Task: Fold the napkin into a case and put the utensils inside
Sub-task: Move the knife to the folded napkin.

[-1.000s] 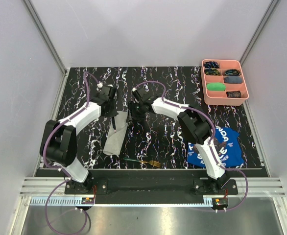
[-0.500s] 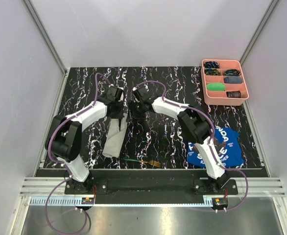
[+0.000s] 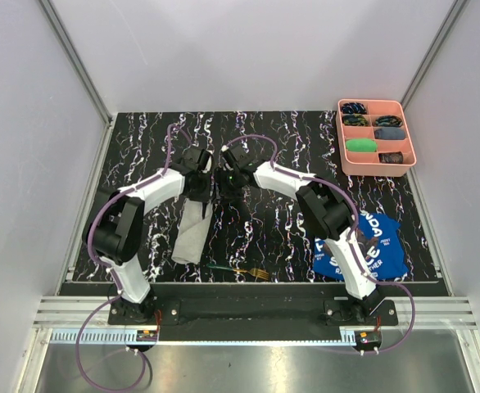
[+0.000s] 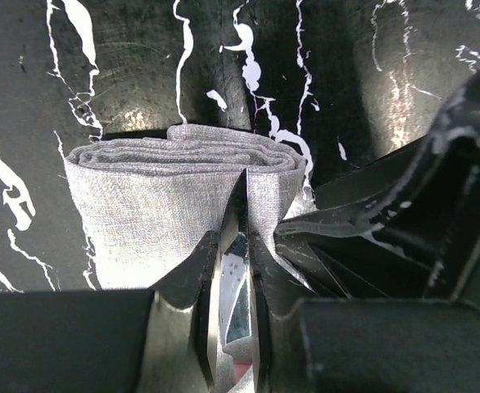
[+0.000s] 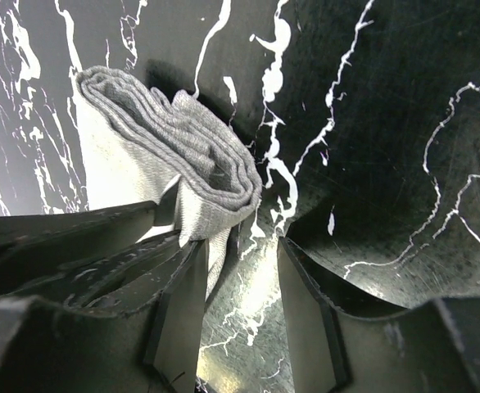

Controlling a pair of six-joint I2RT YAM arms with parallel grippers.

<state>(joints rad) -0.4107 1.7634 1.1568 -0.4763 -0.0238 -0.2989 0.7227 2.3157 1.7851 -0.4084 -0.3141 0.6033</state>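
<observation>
Left end effector (image 4: 235,250) farther right, knife (image 4: 240,303) at case (image 4: 158,196) mouth.

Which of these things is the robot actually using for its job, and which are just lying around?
Part of the job:
- grey napkin, folded
- knife, held in the left tool
- fork, waiting on the table

Just lying about:
- pink tray of small items
- blue cloth

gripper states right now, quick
left gripper: closed on the knife
right gripper: open, jaws apart at the edge of the napkin
</observation>
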